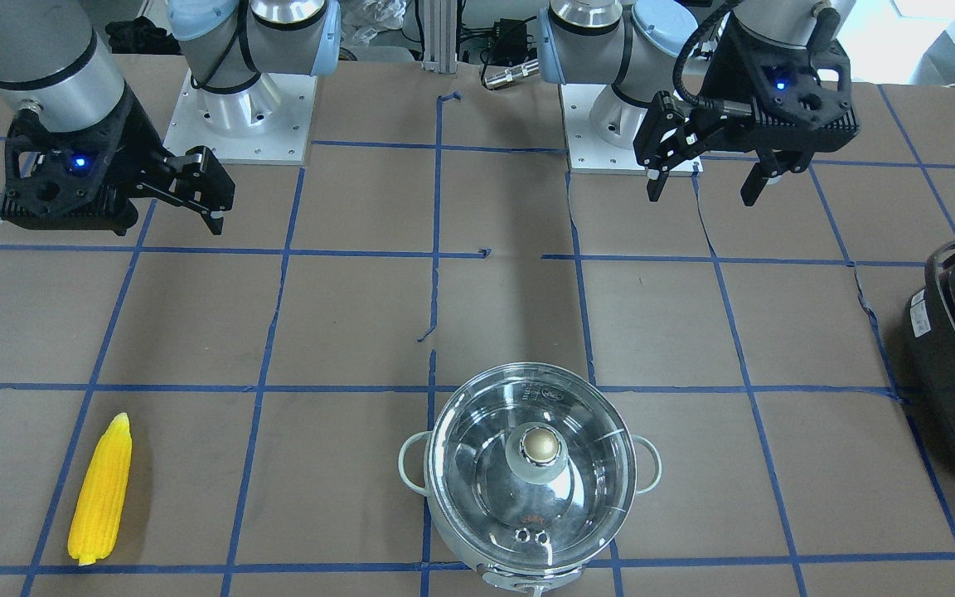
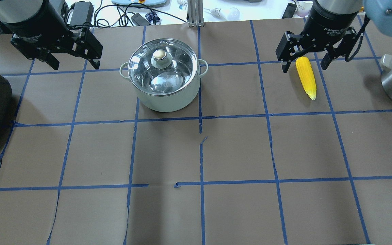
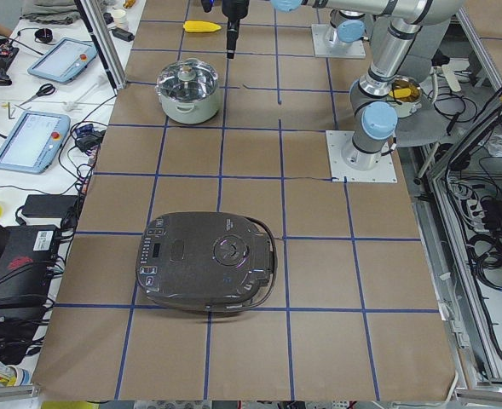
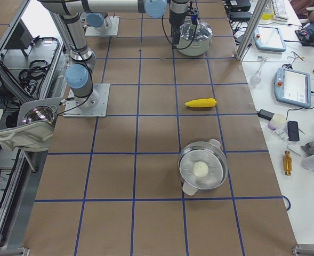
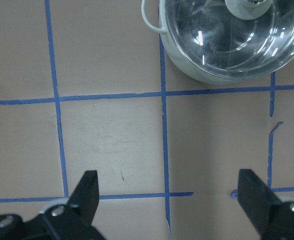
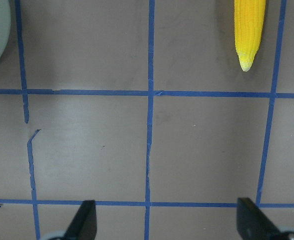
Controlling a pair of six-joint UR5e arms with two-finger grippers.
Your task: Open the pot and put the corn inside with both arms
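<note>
Two claws hang above the table [image 2: 199, 153], both spread wide and holding nothing. Pot [image 2: 163, 98] stands toward the far edge, a little left of the centre line, lid [image 2: 179, 73] on, so the left claw [image 2: 75, 65] is the nearer; from its own camera the pot lies ahead and to the right. Corn [image 2: 306, 78] lies flat on the other side, well apart from the pot, ahead of the right claw [image 6: 166, 212] and off to its right. Its long axis runs fore and aft, thin tip pointing back at that claw, whose opening sits square across it. Knob [image 2: 159, 54] tops the lid's middle, the left claw's likely target, I'd say
</note>
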